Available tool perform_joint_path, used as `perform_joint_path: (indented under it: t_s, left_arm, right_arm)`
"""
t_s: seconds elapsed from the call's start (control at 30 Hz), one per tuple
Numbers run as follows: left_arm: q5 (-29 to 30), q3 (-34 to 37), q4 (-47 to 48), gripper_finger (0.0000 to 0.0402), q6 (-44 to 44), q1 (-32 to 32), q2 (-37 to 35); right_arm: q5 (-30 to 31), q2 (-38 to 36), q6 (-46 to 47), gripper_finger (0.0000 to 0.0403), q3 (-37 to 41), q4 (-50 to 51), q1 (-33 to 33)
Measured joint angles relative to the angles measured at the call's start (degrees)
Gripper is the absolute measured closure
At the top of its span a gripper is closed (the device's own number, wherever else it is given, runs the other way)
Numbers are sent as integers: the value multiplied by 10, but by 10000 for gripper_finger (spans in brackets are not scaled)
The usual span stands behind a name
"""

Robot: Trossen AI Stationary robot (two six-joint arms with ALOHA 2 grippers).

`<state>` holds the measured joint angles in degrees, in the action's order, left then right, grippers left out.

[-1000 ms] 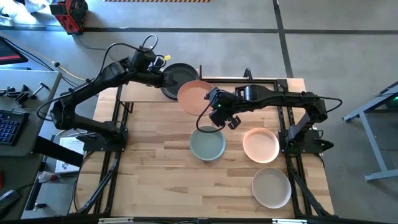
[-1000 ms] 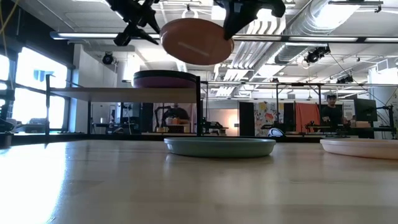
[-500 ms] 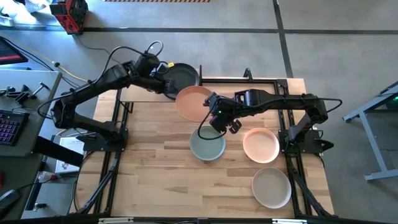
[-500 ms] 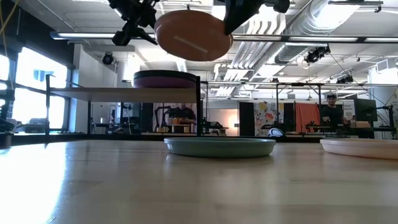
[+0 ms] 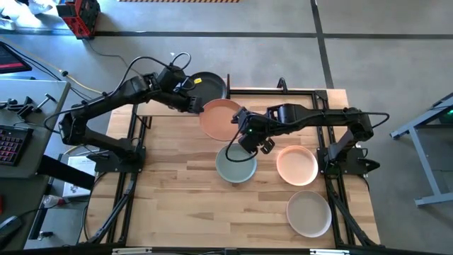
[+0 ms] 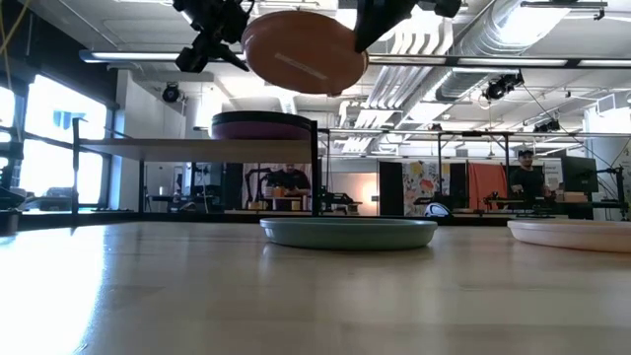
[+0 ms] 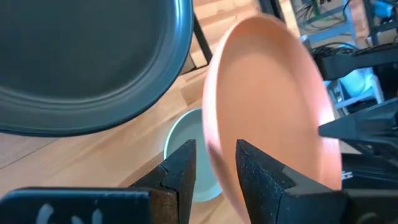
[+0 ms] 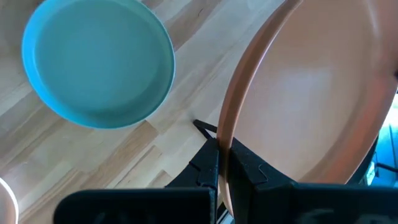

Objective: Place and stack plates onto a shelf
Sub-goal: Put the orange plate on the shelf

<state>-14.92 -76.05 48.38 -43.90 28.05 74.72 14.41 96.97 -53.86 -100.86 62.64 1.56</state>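
right now the right tool (image 5: 243,132) is clamped tight on the rim of a peach plate (image 5: 221,118) and holds it up in the air over the bench (image 5: 177,184), so it can go to the shelf (image 6: 197,146). the left tool (image 5: 197,106) has its fingers apart around the plate's other edge, maybe to take it. it is not pinching yet. a dark plate (image 5: 204,86) already sits on the shelf. a green plate (image 5: 236,166), another peach plate (image 5: 296,165) and a beige plate (image 5: 308,213) wait on the bench.
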Motion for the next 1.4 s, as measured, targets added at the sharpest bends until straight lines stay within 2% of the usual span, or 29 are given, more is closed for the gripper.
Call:
perform_joint_path:
  t_s: [0.37, 0.63, 0.83, 1.4]
  left_arm:
    - [6, 0, 1, 302, 11, -5, 18]
    - [34, 0, 0, 355, 26, -9, 18]
    - [37, 0, 0, 384, 23, -8, 18]
    - [43, 0, 5, 365, 41, -7, 18]
  right_arm:
    - [6, 0, 28, 403, 0, 0, 0]
    - [8, 0, 25, 403, 0, -10, 0]
    - [34, 0, 17, 403, 0, -16, 0]
    - [66, 0, -2, 402, 1, -70, 1]
